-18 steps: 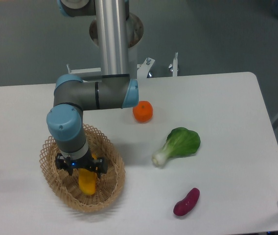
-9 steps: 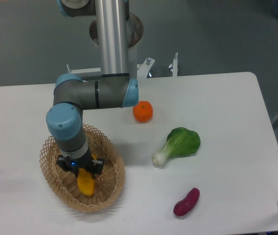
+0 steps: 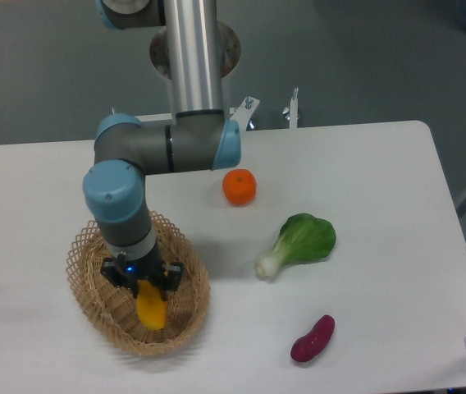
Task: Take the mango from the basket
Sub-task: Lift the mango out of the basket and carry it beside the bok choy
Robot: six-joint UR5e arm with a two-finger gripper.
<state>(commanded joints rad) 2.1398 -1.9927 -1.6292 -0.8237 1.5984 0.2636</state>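
The mango (image 3: pixel 151 309) lay inside the basket (image 3: pixel 185 322), toward its middle, with its upper end hidden under the gripper (image 3: pixel 143 285) and its yellow-orange body sticking out below toward the basket's near rim. The gripper stood over that upper end with its jaws drawn in narrow on either side of the fruit, apparently clamped on it, though the contact itself was hidden by the gripper body.

Compared with half a second before, the arm's wrist had shifted slightly toward the orange's side of the basket, and the mango had shifted with it, sitting a little nearer the basket's middle. A second before, the jaws had looked wider and the fruit lay more squarely under them. That the mango followed the gripper suggests the grasp had taken hold; the lift out of the basket seemed to have just begun.

Beyond the basket, the orange (image 3: pixel 239 186) sat well apart near the arm's elbow, the bok choy (image 3: pixel 300 243) farther out on the tabletop (image 3: pixel 381 180), and the purple sweet potato (image 3: pixel 313 338) farthest from the basket.
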